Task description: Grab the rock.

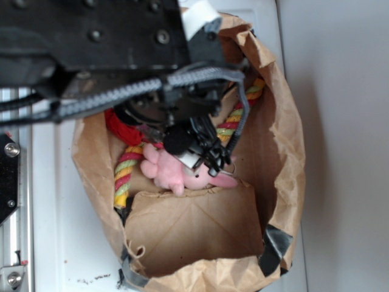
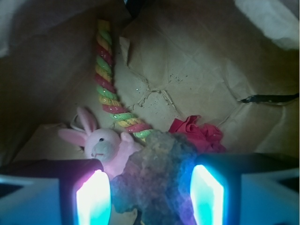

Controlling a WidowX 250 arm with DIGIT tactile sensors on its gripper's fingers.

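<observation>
A WidowX 250 arm (image 1: 91, 42) reaches down into a crumpled brown paper bag (image 1: 285, 121) that lies on a white table (image 1: 61, 243), seen from the exterior view. Its jaws are buried among the bag's contents there, and that view does not show how they stand.

The wrist view looks out from between the two pads (image 2: 93, 199), which glow pale blue and stand spread apart at the lower left and lower right of the picture. The rock (image 2: 157, 176), a lumpy grey-brown stone with a mottled surface, sits directly between them, filling most of the gap. Whether either pad actually touches the stone cannot be told from this view; thin dark margins show on both sides.

Just beyond the left pad lies a pink plush bunny (image 2: 105, 145), its ears pointing away from the jaws and its body pressed against the rock's left edge. Beyond the right pad, just behind the rock, is a crumpled red paper flower (image 2: 197, 131). A twisted rope (image 2: 110, 89) of red, yellow and green strands runs from the rock's far edge away from the jaws, across the bag's creased paper floor.

In the exterior view the bunny and loops of the rope show beneath the arm's black hardware.
</observation>
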